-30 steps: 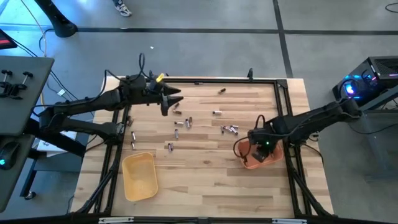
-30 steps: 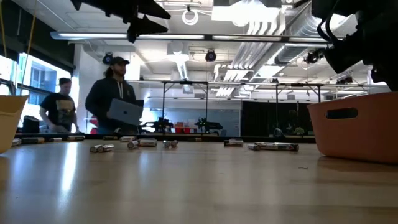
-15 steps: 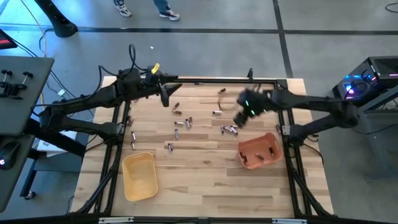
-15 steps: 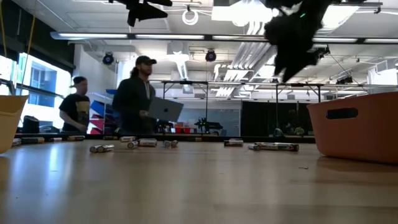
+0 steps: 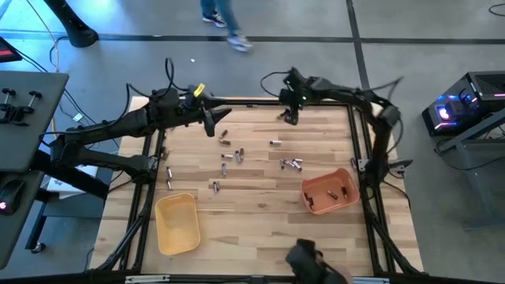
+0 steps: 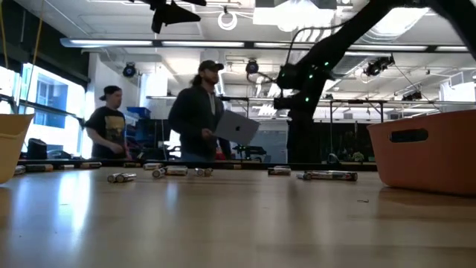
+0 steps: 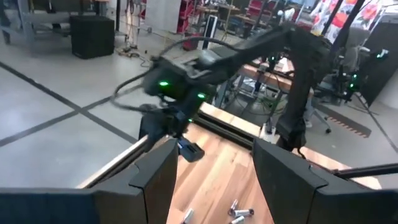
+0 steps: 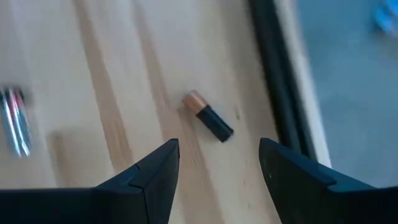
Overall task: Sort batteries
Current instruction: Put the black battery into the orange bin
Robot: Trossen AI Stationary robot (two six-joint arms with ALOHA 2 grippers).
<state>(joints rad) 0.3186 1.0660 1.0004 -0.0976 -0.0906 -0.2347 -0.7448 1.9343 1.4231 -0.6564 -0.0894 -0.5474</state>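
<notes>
Several small batteries [image 5: 231,155] lie loose on the wooden table [image 5: 260,229], with another cluster [image 5: 292,164] to their right. One dark battery with a coppery end [image 8: 208,118] lies alone by the far edge. My right gripper [image 5: 289,117] hangs open above it, pointing steeply down, its fingers [image 8: 155,171] on either side and short of it. My left gripper [image 5: 213,125] stands open high over the table's far left, holding nothing. It also shows at the top of the low view [image 6: 175,15].
An orange tray [image 5: 330,192] with a few cells in it sits at the right. A yellow tray [image 5: 177,223] sits near the front left. A black frame rail [image 5: 252,102] runs along the far edge. People walk behind the table [image 6: 204,112]. A dark shape [image 5: 304,259] shows at the near edge.
My right gripper has swung from above the orange tray across the table to the far edge, turning as it went, and now hangs over the lone dark battery. My left gripper has risen a little. The batteries and trays lie as before.
</notes>
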